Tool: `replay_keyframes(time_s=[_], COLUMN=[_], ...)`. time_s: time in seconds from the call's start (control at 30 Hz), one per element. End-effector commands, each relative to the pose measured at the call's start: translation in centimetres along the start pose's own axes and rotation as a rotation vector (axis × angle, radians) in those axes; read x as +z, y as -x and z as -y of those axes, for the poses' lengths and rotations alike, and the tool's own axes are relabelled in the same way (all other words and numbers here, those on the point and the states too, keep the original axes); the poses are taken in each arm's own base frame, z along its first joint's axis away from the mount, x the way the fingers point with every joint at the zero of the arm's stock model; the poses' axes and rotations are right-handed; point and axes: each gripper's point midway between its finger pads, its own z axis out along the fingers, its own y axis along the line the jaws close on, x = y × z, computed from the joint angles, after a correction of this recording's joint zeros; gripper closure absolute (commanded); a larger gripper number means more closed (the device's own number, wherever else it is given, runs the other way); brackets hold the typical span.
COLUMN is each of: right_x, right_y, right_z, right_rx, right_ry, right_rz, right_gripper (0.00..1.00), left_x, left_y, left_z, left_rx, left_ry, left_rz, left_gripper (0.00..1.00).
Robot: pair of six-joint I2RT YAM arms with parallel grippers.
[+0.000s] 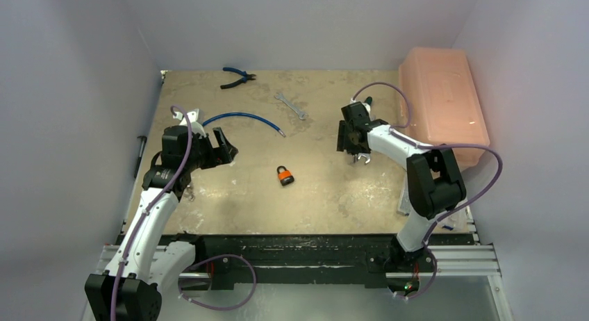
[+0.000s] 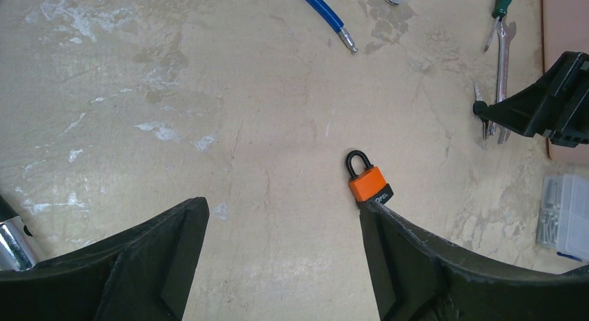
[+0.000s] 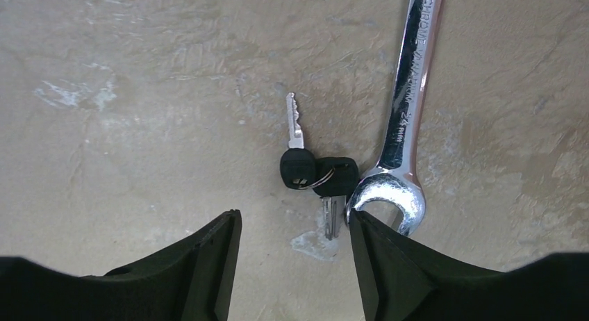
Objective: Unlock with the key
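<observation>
Okay, on my right wrist feed the keys (image 3: 316,174), two black-headed ones on a ring, lie flat on the surface (image 3: 139,92) in line with the gap between the right jaws, which stand spread with nothing pinched. A wrench (image 3: 408,105) lies just beside the keys, its open end next to one jaw tip. From above I see the right arm (image 1: 389,142) bent down over that spot, near the pink box (image 1: 444,102). The padlock (image 1: 285,175) lies mid-surface between the two arms, well apart from the keys, its orange body and black shackle flat. The left arm (image 1: 177,151) hangs to its left, the left jaws wide apart and empty. On the left wrist feed the padlock sits just beside one jaw tip, and I cannot tell if they touch. A blue hose (image 1: 239,116) and pliers (image 1: 237,77) lie farther back.
</observation>
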Motion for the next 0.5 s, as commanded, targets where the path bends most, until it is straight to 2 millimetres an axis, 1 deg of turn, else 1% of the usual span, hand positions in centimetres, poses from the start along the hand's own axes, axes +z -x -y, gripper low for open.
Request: replay_keyframes(time_s=[0.0, 0.47], right_x=[0.1, 2.1], right_y=[2.6, 2.0], right_z=[-0.2, -0.7], right_rx=[-0.019, -0.076], right_ry=[0.040, 0.072], right_rz=[0.046, -0.004], right_gripper=[0.36, 0.41], left_x=[0.1, 0.2], left_y=[0.6, 0.5], left_z=[0.3, 0.3], left_rx=[0.020, 0.019], left_ry=[-0.016, -0.016], left_rz=[0.026, 0.021], left_gripper=[0.15, 0.15])
